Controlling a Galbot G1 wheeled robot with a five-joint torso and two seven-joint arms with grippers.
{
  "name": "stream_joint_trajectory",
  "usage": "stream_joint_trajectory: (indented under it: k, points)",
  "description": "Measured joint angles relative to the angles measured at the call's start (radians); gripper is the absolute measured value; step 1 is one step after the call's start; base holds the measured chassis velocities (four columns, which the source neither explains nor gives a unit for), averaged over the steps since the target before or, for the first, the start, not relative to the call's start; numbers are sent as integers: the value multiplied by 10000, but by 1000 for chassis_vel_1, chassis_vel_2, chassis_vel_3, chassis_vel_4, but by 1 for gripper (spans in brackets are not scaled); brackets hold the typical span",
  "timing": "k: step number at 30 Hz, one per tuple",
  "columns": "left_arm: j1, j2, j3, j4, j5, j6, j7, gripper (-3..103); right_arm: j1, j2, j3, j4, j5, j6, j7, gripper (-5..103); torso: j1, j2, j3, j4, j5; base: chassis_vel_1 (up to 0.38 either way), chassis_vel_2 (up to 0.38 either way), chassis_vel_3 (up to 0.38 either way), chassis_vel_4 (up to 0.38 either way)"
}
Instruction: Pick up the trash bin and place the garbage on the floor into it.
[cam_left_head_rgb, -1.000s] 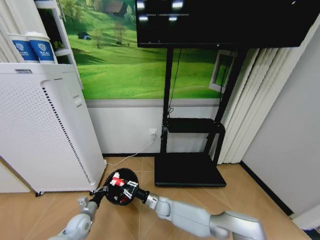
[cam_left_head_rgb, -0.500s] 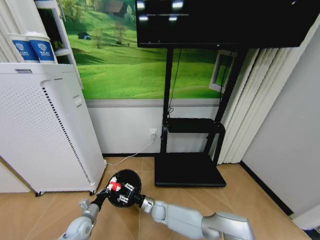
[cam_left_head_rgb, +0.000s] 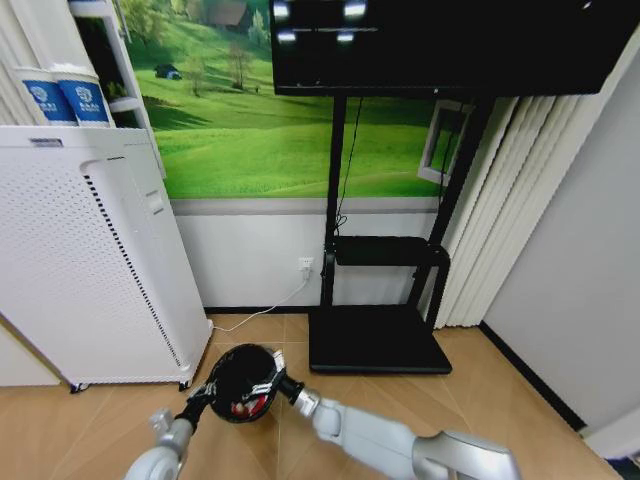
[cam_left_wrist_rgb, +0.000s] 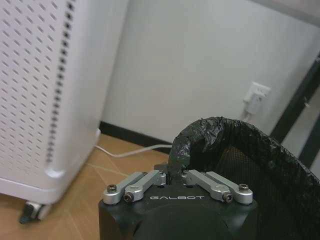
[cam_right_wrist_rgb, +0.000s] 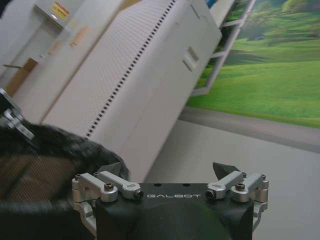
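**Gripping the bin's rim beside the white appliance**

Holding the small round black mesh trash bin (cam_left_head_rgb: 240, 382) by its bag-lined rim, the left gripper (cam_left_wrist_rgb: 175, 175) has its fingers pinched tight on the black liner. The bin sits low near the wooden floor (cam_left_head_rgb: 90, 430), just beside the tall white perforated appliance (cam_left_head_rgb: 85, 260). Red-and-white garbage (cam_left_head_rgb: 240, 407) shows inside it. The right gripper (cam_right_wrist_rgb: 170, 172) hovers at the bin's far rim, fingers spread wide and holding nothing.

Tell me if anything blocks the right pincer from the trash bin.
Nothing visible does. The right pincer is open right at the rim of the trash bin, while the left pincer is shut on the bin's lined rim.
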Motion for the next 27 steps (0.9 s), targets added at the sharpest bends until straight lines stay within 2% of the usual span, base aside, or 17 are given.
stream_joint_trajectory:
  k: [1,2,5,6,8,14,27]
  points:
    - [302,21,-408,-155,16,-17,3,6,-145,-218,334,94,-38,0,47,100,0,0,0,-1,3,0,0,0,0]
    - [302,21,-408,-155,16,-17,3,6,-145,-218,334,94,-38,0,47,100,0,0,0,-1,3,0,0,0,0]
    - [1246,-71,-1491,-684,56,-54,12,6,-632,-1075,1426,236,-415,-1,225,100,0,-1,0,-4,2,0,0,0,0]
    - [1246,-71,-1491,-684,56,-54,12,6,-632,-1075,1426,236,-415,-1,225,100,0,-1,0,-4,2,0,0,0,0]
    - [1693,-191,-1874,-922,158,-59,33,6,-828,-1617,1880,290,-480,-1,322,100,0,-1,0,-5,2,0,0,0,0]
    - [2246,-466,-2305,-1232,322,-74,60,6,-1116,-2401,2626,502,-919,1,563,100,2,-2,1,-3,2,36,-23,-39,21]
    - [2454,-899,-2242,-1457,664,-86,56,6,-1756,-2603,3246,890,-1834,11,1005,100,2,-2,1,-2,1,205,-123,-210,130]
